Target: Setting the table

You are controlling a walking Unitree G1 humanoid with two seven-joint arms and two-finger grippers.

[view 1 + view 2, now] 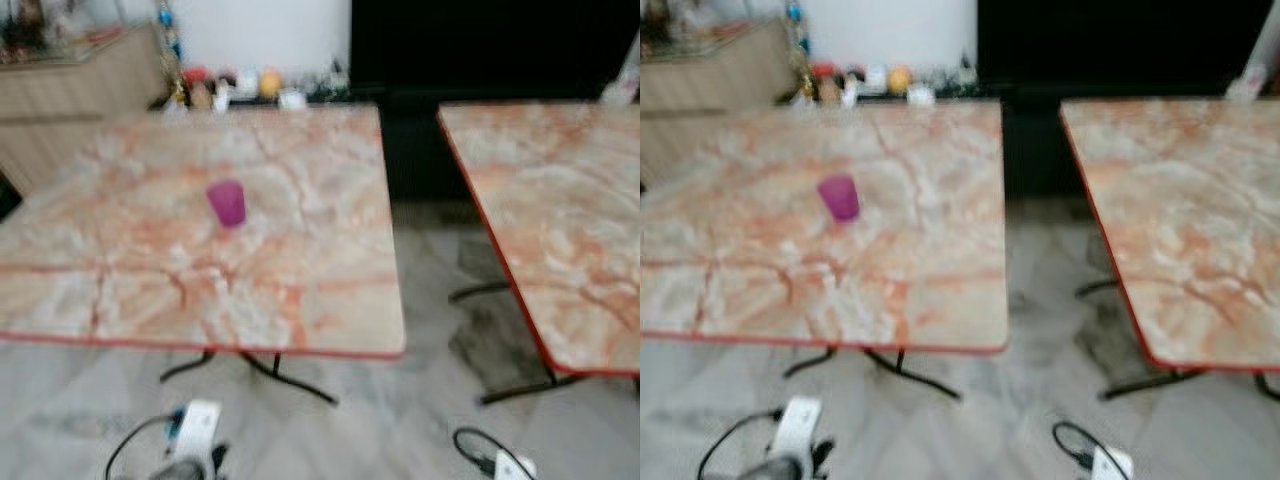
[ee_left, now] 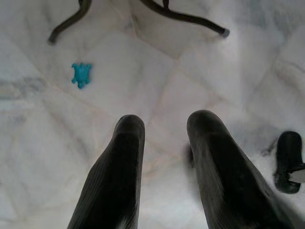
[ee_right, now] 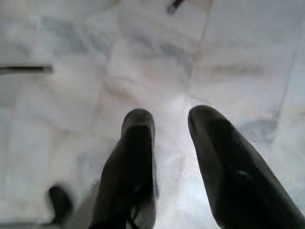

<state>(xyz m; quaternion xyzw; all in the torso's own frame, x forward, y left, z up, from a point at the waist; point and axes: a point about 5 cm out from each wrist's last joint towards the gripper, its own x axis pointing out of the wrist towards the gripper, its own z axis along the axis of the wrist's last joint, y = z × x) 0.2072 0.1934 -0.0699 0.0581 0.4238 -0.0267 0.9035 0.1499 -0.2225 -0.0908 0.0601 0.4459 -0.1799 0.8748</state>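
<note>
Ahead, in the left eye view, a purple cup (image 1: 227, 203) stands upright on a marble-patterned table (image 1: 120, 300) with a red rim, away from all four edges and a little nearer the far edge than the near one. A second table (image 1: 560, 210) of the same pattern stands to the right across a strip of pale floor (image 1: 430, 300). Small blurred things (image 1: 245, 85) line a dark shelf beyond the first table's far edge. Both arms hang low at the bottom of the view, well short of the near edge and well apart from the cup.

Blurred too, the right eye view repeats the scene, the cup (image 1: 839, 196) sitting near the middle of its table.

Looking down, the left wrist view has the left gripper (image 2: 164, 129) over the floor, its two black fingers (image 2: 121, 171) parted by a moderate gap, holding nothing and touching nothing. A small turquoise scrap (image 2: 81, 74) lies on the tiles near the black table legs (image 2: 183, 16).

Likewise, the right wrist view shows the right gripper (image 3: 170, 121) empty above the tiles, fingers (image 3: 136, 162) parted about as far.
</note>
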